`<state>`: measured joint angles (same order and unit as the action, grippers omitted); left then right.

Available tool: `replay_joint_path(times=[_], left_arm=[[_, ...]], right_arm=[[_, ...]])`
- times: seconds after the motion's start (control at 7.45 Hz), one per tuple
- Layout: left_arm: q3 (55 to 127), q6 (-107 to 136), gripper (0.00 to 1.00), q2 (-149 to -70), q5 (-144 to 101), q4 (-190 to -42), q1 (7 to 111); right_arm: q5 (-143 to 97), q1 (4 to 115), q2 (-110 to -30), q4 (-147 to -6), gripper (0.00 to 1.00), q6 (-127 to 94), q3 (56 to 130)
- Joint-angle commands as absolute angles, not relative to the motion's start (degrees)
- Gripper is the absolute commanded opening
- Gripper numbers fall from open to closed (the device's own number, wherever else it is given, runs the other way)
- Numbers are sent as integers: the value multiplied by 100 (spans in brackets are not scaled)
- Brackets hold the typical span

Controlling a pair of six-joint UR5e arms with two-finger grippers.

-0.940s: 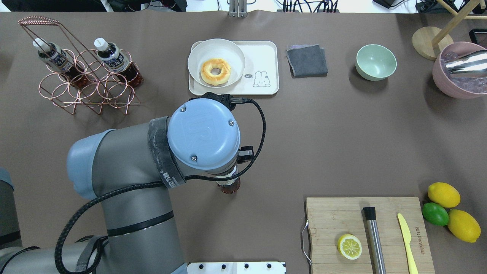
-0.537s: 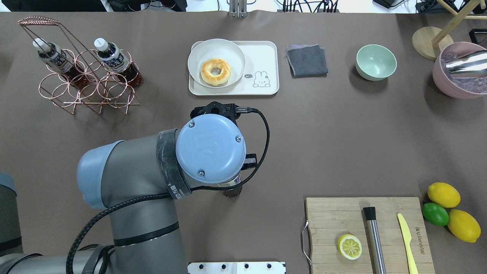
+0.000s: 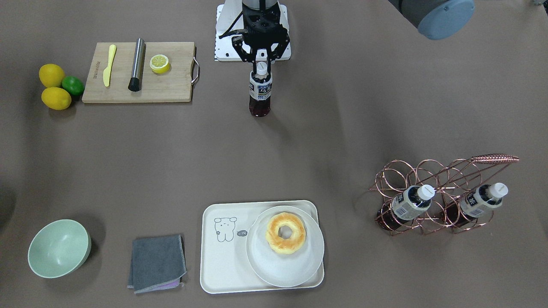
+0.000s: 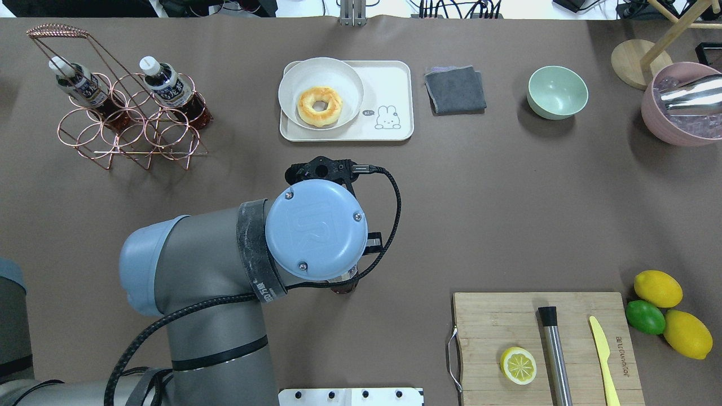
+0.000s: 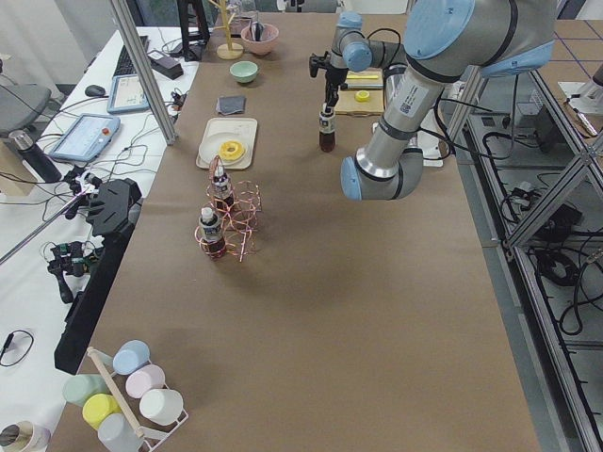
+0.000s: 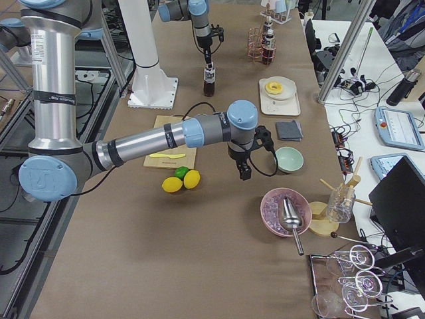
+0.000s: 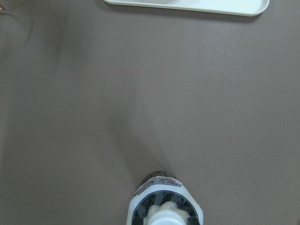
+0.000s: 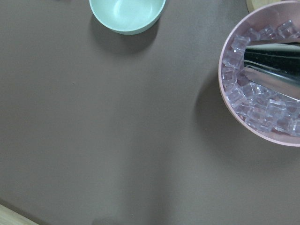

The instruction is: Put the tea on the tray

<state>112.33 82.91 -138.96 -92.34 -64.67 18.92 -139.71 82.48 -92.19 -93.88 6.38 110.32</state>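
The tea bottle [image 3: 260, 92], reddish-brown with a white cap and a blue-and-white label, stands upright near the robot's edge of the table. My left gripper [image 3: 261, 64] is shut on its cap. In the overhead view only the bottle's base [image 4: 344, 286] shows under the wrist. The left wrist view looks down on the tea bottle [image 7: 161, 206]. The cream tray [image 3: 222, 261] with the bear drawing lies across the table, its edge in the left wrist view [image 7: 211, 7]. My right gripper [image 6: 242, 174] hangs over bare table near the green bowl; I cannot tell its state.
A white plate [image 3: 265, 265] with a donut [image 3: 284, 233] fills half the tray. A copper rack [image 3: 428, 171] holds two look-alike bottles. A cutting board [image 3: 171, 90], grey cloth [image 3: 156, 261], green bowl [image 3: 58, 248] and pink ice bowl [image 8: 234, 108] stand around.
My left arm has shifted right and toward the robot's side in the overhead view, away from the tray, with the tea bottle still under the wrist.
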Motion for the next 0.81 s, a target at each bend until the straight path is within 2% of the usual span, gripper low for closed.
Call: replay_joint_path(times=[0.0,0.27,0.67], left_arm=[[11285,8288,89,-13887,-9237,-6460,1898],[11617,7887,88,-13765,-9455,-6443,2430],[12032,6212,89,-12844,-11350,-6451,4353]], right_arm=[[-14316,7939,-8791,-9395,100,-468,11257],[-14239,7455,-8448,-9396,100,-1630,11626],[-13941,6665,-7790,-9404,100,-3324,11969]])
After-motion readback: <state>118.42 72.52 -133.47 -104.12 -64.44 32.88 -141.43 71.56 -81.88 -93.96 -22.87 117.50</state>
